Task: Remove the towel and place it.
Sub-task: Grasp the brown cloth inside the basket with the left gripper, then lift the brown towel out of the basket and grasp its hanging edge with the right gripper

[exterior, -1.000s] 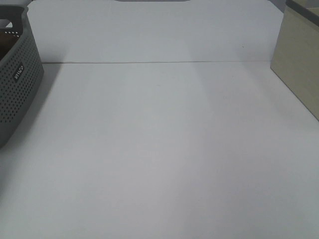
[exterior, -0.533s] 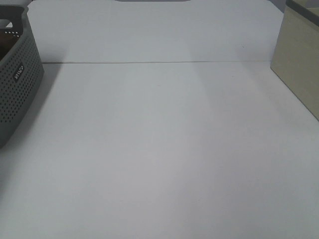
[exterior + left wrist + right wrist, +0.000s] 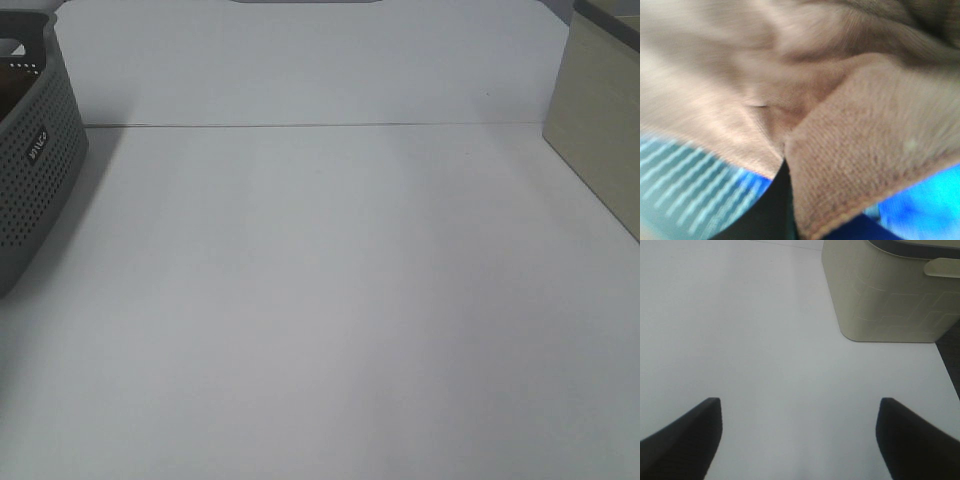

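Observation:
The brown terry-cloth towel (image 3: pixel 850 150) fills the left wrist view, bunched in folds with a stitched hem close to the lens. My left gripper (image 3: pixel 782 200) is buried in the cloth and shut on a fold of it; only a dark bit of one finger (image 3: pixel 771 216) shows. In the exterior high view neither gripper appears, and the towel shows at most as a brown sliver (image 3: pixel 12 82) inside the grey basket (image 3: pixel 35 175). My right gripper (image 3: pixel 799 440) hangs open over bare white table, holding nothing.
The perforated grey basket stands at the table's far left edge. A beige bin (image 3: pixel 600 130) stands at the right edge, and in the right wrist view the same beige bin (image 3: pixel 890 295) lies ahead of the open fingers. White table (image 3: pixel 320 300) spans between them.

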